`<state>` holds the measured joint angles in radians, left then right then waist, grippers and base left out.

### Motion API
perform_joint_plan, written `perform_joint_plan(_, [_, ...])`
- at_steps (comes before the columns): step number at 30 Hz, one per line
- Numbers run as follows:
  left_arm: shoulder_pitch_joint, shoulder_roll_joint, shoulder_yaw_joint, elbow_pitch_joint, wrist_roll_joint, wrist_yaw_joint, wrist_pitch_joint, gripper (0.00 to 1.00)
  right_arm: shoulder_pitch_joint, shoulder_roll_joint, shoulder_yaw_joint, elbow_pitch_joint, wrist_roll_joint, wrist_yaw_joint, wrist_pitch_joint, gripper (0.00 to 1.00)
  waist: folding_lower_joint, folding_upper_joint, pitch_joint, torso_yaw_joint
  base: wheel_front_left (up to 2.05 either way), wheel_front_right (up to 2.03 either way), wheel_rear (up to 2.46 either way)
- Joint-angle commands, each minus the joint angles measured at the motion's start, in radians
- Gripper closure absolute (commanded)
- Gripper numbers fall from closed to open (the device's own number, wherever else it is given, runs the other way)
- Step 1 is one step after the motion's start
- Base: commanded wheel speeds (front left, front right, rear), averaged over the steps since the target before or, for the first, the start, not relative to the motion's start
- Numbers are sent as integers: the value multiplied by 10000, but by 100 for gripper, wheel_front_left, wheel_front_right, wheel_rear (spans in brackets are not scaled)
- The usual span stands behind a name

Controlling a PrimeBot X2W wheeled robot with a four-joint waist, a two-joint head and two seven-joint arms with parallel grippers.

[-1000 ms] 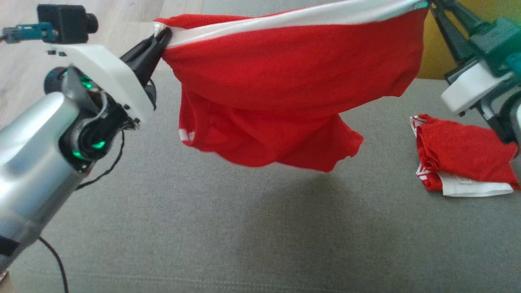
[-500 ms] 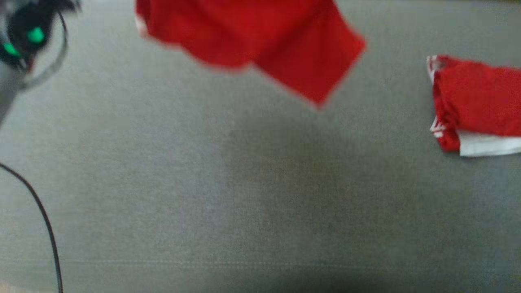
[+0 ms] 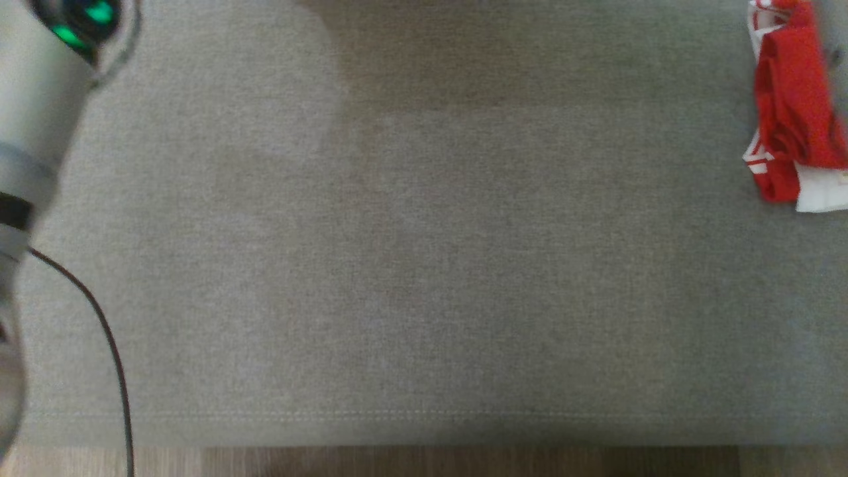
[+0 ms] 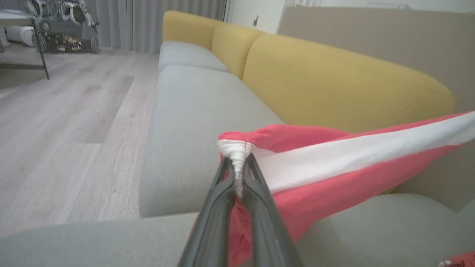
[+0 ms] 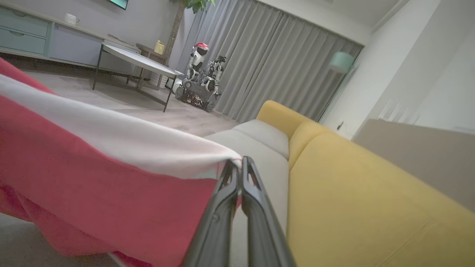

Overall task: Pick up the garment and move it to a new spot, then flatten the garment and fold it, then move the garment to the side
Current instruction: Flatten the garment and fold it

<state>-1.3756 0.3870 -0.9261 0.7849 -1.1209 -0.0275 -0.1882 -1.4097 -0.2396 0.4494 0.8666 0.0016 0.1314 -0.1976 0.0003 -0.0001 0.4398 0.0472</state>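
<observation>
The head camera has tipped down since a second ago, so the folded red piece [image 3: 792,112] now sits at the upper right of the head view (it need not have moved itself). The left gripper [image 4: 239,165], centre of its wrist view, is pinched on one bunched end of the garment [image 4: 334,157]. The right gripper [image 5: 239,163] pinches the other end. The cloth hangs taut between them above the grey seat cushion [image 3: 424,265]. Best lower both ends level, keeping tension, well clear of the folded piece.
</observation>
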Motion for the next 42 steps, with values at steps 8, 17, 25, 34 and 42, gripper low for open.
perform_joint_plan(8, [1449, -202, -759, 1071, 368, -766, -300, 100, 2169, 581, 448, 1081, 227, -7, -565, 100, -3, 1, -497, 245, 0, 0, 0])
perform_joint_plan(17, [3715, -120, -2019, 1158, 666, -1014, -429, 100, 4329, 227, 2139, 2045, 1420, -7, -524, 100, -3, 1, -1909, 331, 0, 0, 0])
perform_joint_plan(25, [5203, -41, -2528, 880, 697, -1028, -595, 100, 5696, -781, 4110, 1752, 3027, -7, -107, 100, -3, 1, -2950, 340, 0, 0, 0])
perform_joint_plan(34, [6312, -34, -2651, 493, 598, -1029, -673, 100, 6686, -2102, 5637, 427, 4764, -7, 578, 100, -3, 1, -3721, 299, 0, 0, 0])
perform_joint_plan(42, [7610, 245, -2965, -443, 563, -930, -472, 100, 7460, -3858, 7448, -2031, 6693, -7, 2049, 100, -3, 1, -4495, 150, 0, 0, 0])
